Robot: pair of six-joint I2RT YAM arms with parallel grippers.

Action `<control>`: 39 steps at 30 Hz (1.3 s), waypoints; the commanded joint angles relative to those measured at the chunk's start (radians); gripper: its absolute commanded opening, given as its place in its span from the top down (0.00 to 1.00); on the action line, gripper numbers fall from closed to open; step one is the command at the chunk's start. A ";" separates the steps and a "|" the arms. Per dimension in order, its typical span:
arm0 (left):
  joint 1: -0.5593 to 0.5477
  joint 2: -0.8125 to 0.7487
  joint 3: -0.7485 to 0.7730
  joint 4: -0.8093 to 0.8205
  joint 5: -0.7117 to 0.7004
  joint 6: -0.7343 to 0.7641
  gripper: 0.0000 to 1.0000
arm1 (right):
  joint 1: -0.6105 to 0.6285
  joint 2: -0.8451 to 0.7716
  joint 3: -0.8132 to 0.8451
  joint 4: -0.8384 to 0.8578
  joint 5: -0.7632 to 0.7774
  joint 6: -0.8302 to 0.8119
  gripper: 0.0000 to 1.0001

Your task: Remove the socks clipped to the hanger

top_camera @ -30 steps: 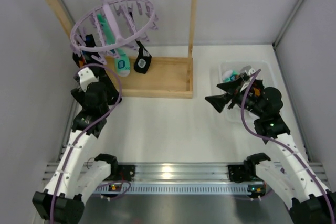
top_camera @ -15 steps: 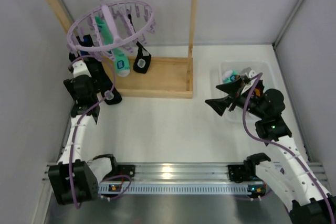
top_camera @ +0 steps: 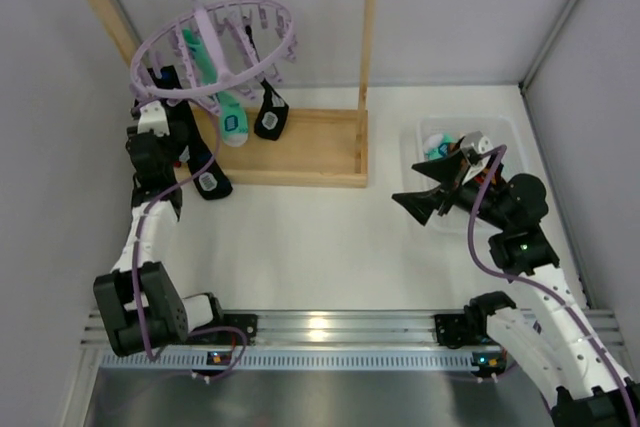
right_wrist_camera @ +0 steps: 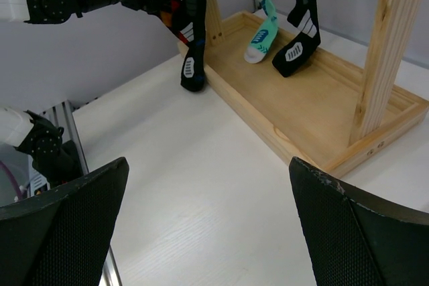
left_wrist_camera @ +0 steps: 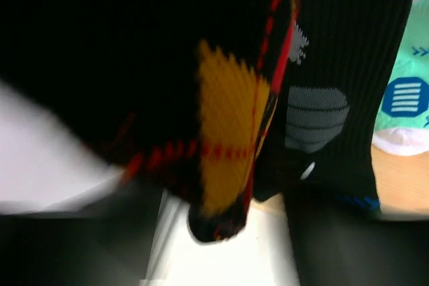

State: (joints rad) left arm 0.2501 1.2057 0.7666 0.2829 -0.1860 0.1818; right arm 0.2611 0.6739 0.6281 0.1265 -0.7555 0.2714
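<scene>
A dark argyle sock (left_wrist_camera: 228,138) hangs blurred and very close to the lens. It shows 1 orange-yellow diamond crossed by red lines, and its toe ends just above the white table (left_wrist_camera: 228,259). Just right of it, partly behind, hangs a ribbed black sock (left_wrist_camera: 335,65) with grey patches. Further right is a teal-and-white sock (left_wrist_camera: 405,98) with a round blue badge, over a wooden base (left_wrist_camera: 402,182).

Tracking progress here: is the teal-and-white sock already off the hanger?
No, the teal-and-white sock hangs clipped to the hanger, above the wooden base.
</scene>
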 commanded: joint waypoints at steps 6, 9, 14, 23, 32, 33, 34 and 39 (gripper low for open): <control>0.012 0.006 0.059 0.111 0.122 -0.062 0.97 | 0.012 -0.004 0.007 0.019 0.002 -0.015 0.01; -0.027 -0.092 0.027 0.110 -0.011 -0.126 1.00 | 0.012 0.000 0.007 0.022 0.019 -0.011 0.01; -0.323 -0.205 -0.021 0.108 -0.492 -0.131 1.00 | 0.013 -0.017 0.005 0.013 0.050 -0.008 0.01; -0.772 -0.333 -0.133 0.104 -0.950 -0.176 1.00 | 0.013 -0.065 0.010 0.019 0.091 0.046 0.01; -1.080 -0.189 -0.072 0.107 -1.139 -0.134 1.00 | 0.012 -0.073 0.056 0.019 0.082 0.114 0.01; -1.095 -0.161 -0.050 0.107 -1.141 -0.131 1.00 | 0.013 -0.073 0.061 0.018 0.079 0.115 0.00; -1.118 -0.150 -0.037 0.107 -1.136 -0.131 1.00 | 0.012 -0.076 0.065 0.013 0.079 0.117 0.00; -1.179 -0.065 0.040 0.107 -1.147 -0.092 1.00 | 0.012 -0.060 0.105 0.015 0.059 0.144 0.01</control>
State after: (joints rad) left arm -0.8959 1.1091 0.7334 0.3454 -1.2869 0.0532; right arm 0.2611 0.6155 0.6621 0.1188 -0.6724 0.3878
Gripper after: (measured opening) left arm 0.034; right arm 0.994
